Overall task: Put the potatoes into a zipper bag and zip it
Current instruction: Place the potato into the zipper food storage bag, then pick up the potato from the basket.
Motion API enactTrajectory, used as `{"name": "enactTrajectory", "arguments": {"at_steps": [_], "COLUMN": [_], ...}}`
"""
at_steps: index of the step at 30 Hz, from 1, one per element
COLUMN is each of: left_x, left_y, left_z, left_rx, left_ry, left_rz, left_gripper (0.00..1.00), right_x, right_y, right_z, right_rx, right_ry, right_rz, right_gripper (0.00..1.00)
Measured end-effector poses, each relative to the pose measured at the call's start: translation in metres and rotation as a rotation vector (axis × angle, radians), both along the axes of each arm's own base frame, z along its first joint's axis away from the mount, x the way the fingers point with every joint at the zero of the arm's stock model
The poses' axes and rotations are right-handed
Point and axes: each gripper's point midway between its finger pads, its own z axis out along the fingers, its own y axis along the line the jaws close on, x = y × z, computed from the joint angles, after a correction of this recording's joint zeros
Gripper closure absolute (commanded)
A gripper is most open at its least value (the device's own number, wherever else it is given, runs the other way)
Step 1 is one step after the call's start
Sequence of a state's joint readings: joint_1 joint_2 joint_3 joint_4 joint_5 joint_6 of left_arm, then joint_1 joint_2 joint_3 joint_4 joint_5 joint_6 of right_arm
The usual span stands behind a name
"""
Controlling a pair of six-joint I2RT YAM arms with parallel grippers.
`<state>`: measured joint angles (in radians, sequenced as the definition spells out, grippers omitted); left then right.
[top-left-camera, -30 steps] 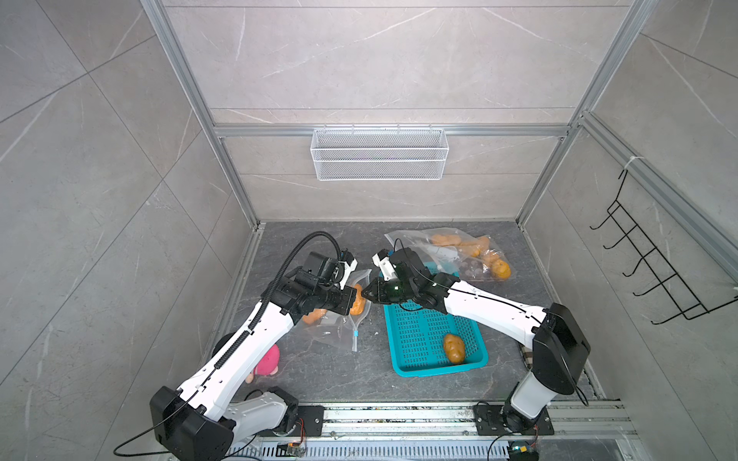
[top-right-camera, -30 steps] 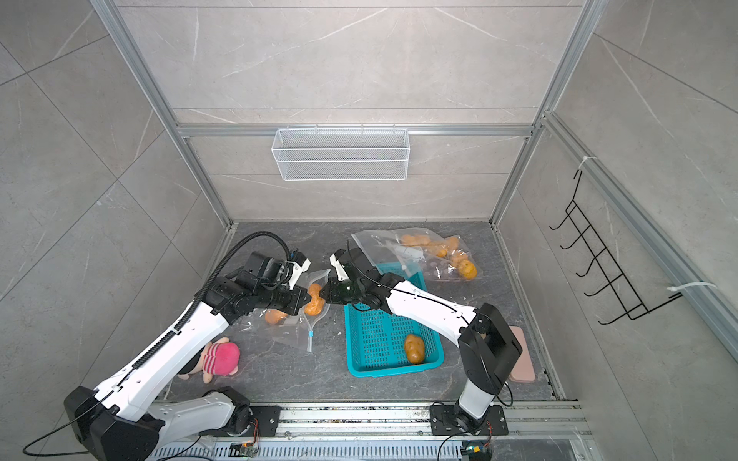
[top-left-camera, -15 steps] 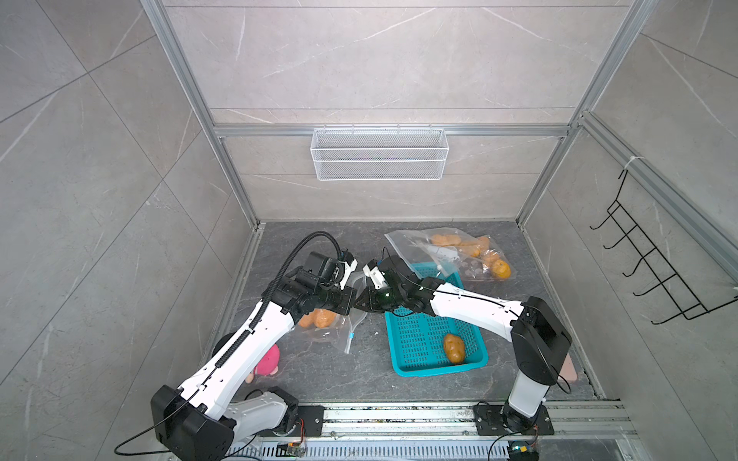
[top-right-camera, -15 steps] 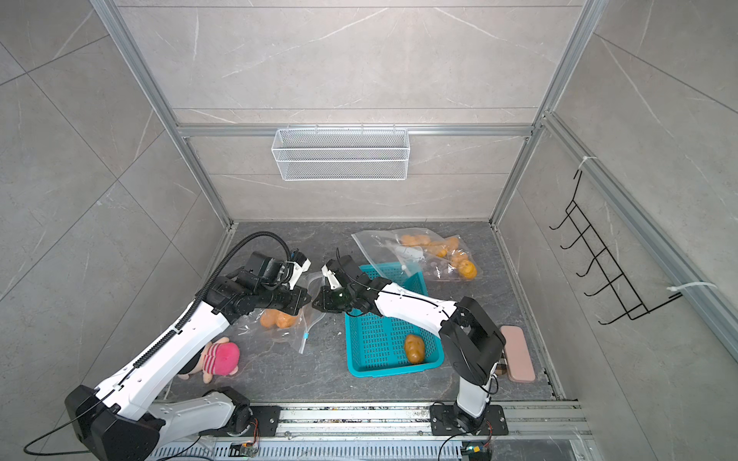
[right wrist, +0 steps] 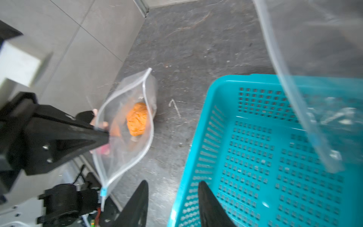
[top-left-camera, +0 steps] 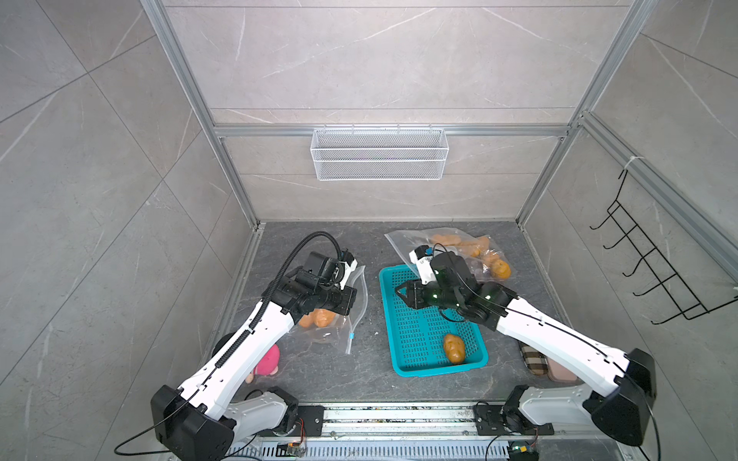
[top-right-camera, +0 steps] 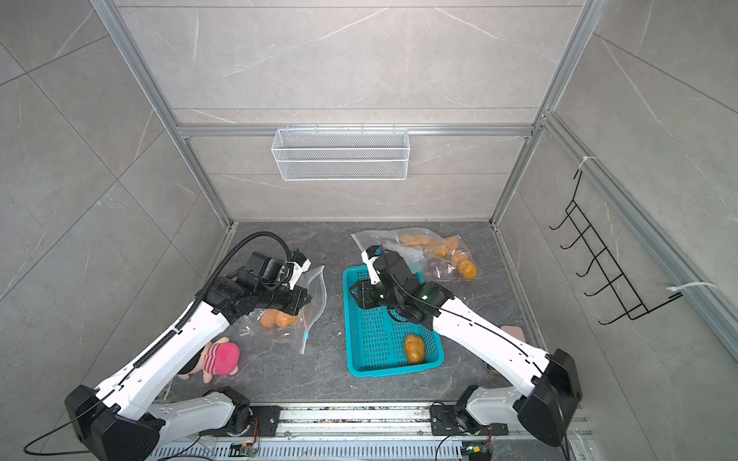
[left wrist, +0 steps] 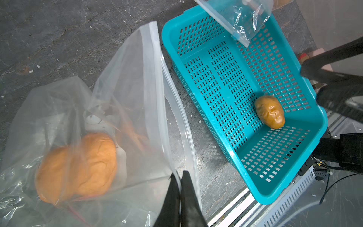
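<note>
- Between the fingers of the left gripper [left wrist: 179, 174] sits one rim of the zipper bag [left wrist: 137, 88] — they are clenched tight on it and hold that side up.
- Down inside that bag, past the pinching fingers, two orange potatoes [left wrist: 78, 167] lie close together, low by the gray floor [left wrist: 59, 39].
- Right below the right gripper [right wrist: 173, 182] is a blue-green basket [top-left-camera: 435, 369] full of little holes. One brown potato [left wrist: 270, 112] lies in the end of it near the robot's base, well apart from those fingers.
- Behind the right gripper lies a second clear bag [top-left-camera: 403, 243] with more orange lumps [top-left-camera: 499, 269] in it. One corner of it hangs over the basket's far edge.
- The zipper bag's mouth is open, its two rims apart, and it faces the right fingers. A small blue slider [right wrist: 103, 191] sits at one end of the mouth.
- A strip of gray floor runs between the bag's mouth and the basket's rim.
- The right gripper's fingers are spread apart with nothing between them — one tip is over the floor, the other over the basket's rim.
- A pink plush toy [top-right-camera: 221, 357] lies on the floor nearer the robot's base than the left fingers, beside that arm.
</note>
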<state>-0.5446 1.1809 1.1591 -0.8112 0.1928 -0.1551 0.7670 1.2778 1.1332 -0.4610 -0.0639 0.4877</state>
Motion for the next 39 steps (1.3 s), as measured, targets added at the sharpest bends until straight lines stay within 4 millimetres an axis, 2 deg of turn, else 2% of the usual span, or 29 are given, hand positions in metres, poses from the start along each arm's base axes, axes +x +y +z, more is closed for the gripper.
{"name": "enactTrajectory", "arguments": {"at_steps": [3, 5, 7, 11, 13, 16, 21, 26, 32, 39], "left_x": [0.0, 0.0, 0.0, 0.001, 0.001, 0.001, 0.001, 0.0, -0.001, -0.001], "left_y": [0.0, 0.0, 0.0, 0.0, -0.001, -0.001, 0.0, 0.0, 0.001, 0.001], "left_z": [-0.001, -0.001, -0.002, -0.006, -0.007, -0.007, -0.007, -0.008, -0.009, -0.009], "left_rx": [0.001, 0.002, 0.004, 0.012, 0.014, 0.014, 0.015, 0.018, 0.022, 0.023], "left_ry": [0.002, 0.003, 0.006, 0.019, 0.022, 0.022, 0.025, 0.029, 0.034, 0.035], "left_rz": [0.0, 0.0, 0.0, 0.0, 0.0, 0.0, 0.0, -0.001, -0.001, -0.002], "left_gripper": [1.0, 1.0, 1.0, 1.0, 1.0, 1.0, 1.0, 1.0, 1.0, 1.0], "right_x": [-0.008, -0.017, -0.031, -0.055, -0.064, -0.07, -0.07, -0.073, -0.079, -0.078], "right_y": [-0.035, -0.055, -0.072, -0.098, -0.108, -0.117, -0.128, -0.135, -0.14, -0.137], "right_z": [-0.029, -0.056, -0.083, -0.127, -0.141, -0.153, -0.166, -0.174, -0.196, -0.202], "right_rx": [-0.148, -0.251, -0.345, -0.475, -0.518, -0.562, -0.633, -0.667, -0.726, -0.716], "right_ry": [0.036, 0.093, 0.165, 0.297, 0.343, 0.383, 0.41, 0.427, 0.481, 0.481], "right_rz": [-0.062, -0.081, -0.091, -0.109, -0.124, -0.143, -0.187, -0.205, -0.2, -0.197], "right_gripper": [0.47, 0.4, 0.37, 0.32, 0.3, 0.29, 0.27, 0.26, 0.26, 0.37]}}
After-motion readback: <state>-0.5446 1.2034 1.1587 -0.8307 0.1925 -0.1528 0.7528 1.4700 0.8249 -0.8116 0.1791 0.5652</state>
